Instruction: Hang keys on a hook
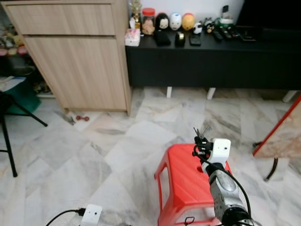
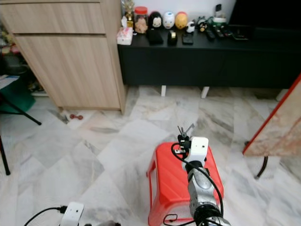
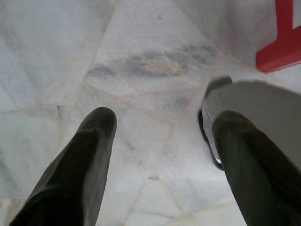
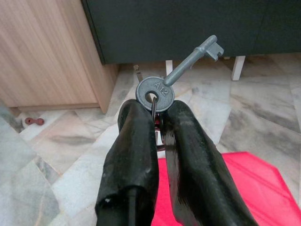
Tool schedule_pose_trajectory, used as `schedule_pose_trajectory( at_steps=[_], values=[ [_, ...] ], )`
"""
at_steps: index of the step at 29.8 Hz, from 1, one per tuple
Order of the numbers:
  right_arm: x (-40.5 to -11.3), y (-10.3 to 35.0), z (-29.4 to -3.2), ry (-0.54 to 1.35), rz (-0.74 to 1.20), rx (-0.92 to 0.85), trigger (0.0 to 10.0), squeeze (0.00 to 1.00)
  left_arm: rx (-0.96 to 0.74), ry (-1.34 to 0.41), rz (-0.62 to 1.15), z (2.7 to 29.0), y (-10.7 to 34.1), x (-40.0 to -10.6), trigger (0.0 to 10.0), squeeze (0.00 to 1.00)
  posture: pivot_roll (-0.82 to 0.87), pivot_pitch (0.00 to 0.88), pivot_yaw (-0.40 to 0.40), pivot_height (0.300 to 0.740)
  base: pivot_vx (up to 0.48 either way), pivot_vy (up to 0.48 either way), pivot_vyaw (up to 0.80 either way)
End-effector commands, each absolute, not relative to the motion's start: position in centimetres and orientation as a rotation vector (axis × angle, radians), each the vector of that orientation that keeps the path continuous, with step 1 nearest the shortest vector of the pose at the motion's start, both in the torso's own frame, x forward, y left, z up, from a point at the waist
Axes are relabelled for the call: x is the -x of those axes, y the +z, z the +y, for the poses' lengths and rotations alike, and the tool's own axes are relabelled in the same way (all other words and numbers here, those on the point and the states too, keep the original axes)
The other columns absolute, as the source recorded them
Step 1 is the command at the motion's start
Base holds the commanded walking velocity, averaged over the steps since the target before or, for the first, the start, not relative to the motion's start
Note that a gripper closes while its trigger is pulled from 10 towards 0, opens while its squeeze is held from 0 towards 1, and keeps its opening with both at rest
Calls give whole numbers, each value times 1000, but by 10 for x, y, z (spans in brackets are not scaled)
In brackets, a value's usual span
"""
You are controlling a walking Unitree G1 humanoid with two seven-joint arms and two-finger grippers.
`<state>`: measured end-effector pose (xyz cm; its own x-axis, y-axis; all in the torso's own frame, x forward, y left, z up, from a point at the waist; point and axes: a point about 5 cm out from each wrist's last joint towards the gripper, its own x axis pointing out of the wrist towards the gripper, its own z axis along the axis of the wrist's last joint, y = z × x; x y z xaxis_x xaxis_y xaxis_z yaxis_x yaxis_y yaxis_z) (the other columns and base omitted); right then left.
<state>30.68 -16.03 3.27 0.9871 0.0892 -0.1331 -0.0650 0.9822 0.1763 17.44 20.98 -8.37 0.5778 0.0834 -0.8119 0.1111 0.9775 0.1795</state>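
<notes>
Keys [image 4: 160, 92] sit pinched between my right gripper [image 4: 157, 117] fingers [image 4: 134, 141], the grey skeleton key marked A12 sticking up past the fingertips and tilted toward the dark cabinet, its ring caught in the narrow gap between the two black pads. From the head camera I see that right gripper [image 1: 201, 141] held up over the red plastic stool [image 1: 181, 181], the silver forearm rising from the lower edge of the view with a black cable looped beside it and the white wrist camera block [image 1: 220, 149] just behind the fingers.

My left gripper [image 3: 157, 155] hangs low over the marble floor [image 3: 141, 70]; its fingers [image 3: 80, 160] are spread well apart with nothing between them, and a corner of the red stool shows off to one side.

Ahead of me stands a light wooden cabinet [image 1: 75, 52] on the left, touching a long black counter [image 1: 207, 59] that runs to the right. On that counter I can make out a pink box [image 1: 132, 36], a red-lidded jar [image 1: 148, 21], three small round figurines [image 1: 175, 21], and several dark remotes and phones [image 1: 225, 33]. A small reddish object [image 1: 83, 118] lies on the floor near the cabinet's foot. A black chair leg [image 1: 9, 141] shows at the far left, and a red-edged board [image 1: 282, 132] leans at the right.
</notes>
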Motion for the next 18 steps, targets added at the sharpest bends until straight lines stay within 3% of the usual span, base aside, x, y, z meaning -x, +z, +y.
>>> schedule_pose_trajectory(
  at_steps=[1,15,18],
  values=[
    [-309,36,-161,74,120,-166,10000,0,-217,-28,985,208,-87,-167,10000,0,45,0,-40,737,0,0,0],
    [-307,33,-161,77,140,-172,10000,0,-197,-28,977,206,-88,-167,10000,0,44,0,-44,740,0,0,0],
    [-307,33,-162,77,143,-171,10000,0,-194,-28,976,205,-88,-168,10000,0,44,0,-44,740,-326,0,0]
  ],
)
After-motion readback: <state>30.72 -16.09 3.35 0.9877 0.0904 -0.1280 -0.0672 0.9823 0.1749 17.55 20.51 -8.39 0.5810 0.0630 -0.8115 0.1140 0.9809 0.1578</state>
